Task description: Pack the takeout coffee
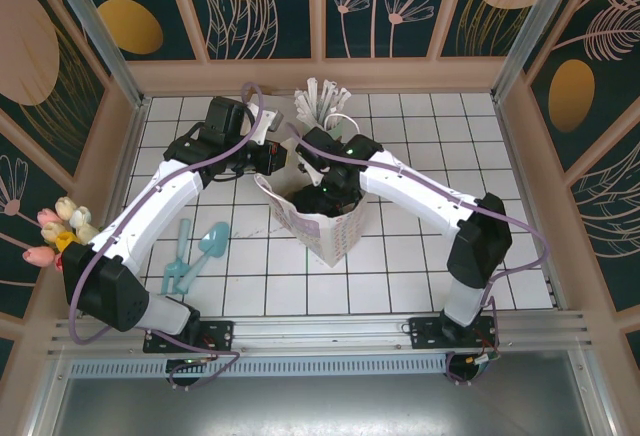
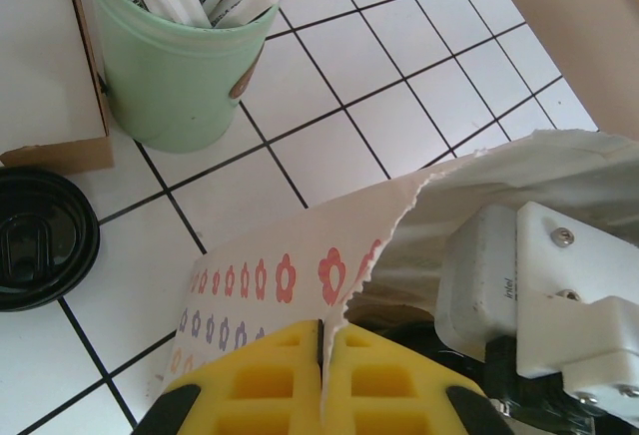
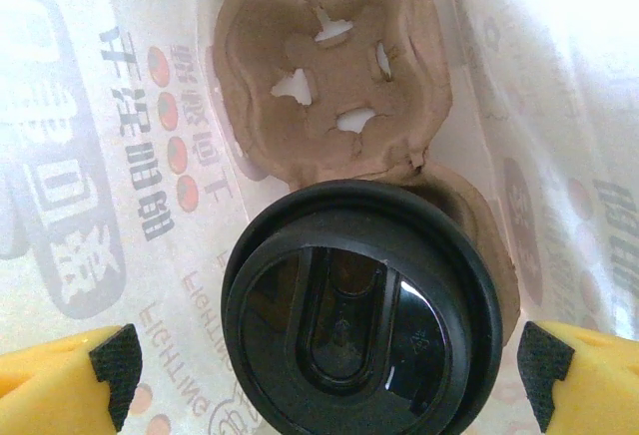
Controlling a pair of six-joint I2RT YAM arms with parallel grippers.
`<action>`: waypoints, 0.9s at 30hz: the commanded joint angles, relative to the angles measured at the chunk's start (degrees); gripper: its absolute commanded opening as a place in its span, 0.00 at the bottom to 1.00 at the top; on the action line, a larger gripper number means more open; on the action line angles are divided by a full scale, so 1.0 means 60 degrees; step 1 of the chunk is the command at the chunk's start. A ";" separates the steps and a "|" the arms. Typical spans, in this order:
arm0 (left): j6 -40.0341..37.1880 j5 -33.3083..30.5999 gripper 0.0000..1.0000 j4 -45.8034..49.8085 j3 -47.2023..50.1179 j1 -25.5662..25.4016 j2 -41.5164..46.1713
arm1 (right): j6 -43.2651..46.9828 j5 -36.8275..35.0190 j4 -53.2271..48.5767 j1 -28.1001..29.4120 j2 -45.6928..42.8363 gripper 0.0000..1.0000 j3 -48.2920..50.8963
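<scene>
Right gripper (image 3: 327, 370) hangs wide open astride the takeout coffee (image 3: 359, 305), seated in 1 of 2 sockets of the tray (image 3: 329, 86) inside the bag (image 2: 270, 275), whose rim the left gripper (image 2: 321, 375) pinches shut. A crooked lift-out could catch the coffee and tip it.

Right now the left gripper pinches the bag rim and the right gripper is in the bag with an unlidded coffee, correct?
No: the right wrist view shows the takeout coffee lidded. The rest holds: left gripper pinching the paper bag rim, right gripper in the bag, open around the cup.
</scene>
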State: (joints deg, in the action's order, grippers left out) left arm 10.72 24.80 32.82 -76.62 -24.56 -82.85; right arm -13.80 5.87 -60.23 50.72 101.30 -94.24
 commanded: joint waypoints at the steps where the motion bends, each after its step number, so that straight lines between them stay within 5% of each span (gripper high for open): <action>1: -0.0190 -0.0122 0.00 0.0328 -0.0215 -0.0023 0.0008 | 0.0186 -0.0054 -0.0463 0.0072 -0.0469 0.99 -0.0403; 19: -0.0183 -0.0105 0.00 0.0301 -0.0205 -0.0023 -0.0029 | 0.0805 -0.0242 -0.0422 0.0073 -0.0973 0.99 -0.1145; 27: -0.0044 -0.0071 0.00 0.0268 -0.0326 -0.0023 -0.0127 | 0.1293 -0.0599 0.0873 0.0058 -0.1608 0.99 -0.1381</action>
State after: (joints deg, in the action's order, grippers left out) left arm 10.59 24.77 33.21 -76.95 -24.56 -83.02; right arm -8.49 4.08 -59.59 50.72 95.07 -100.07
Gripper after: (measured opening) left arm 0.055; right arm 0.989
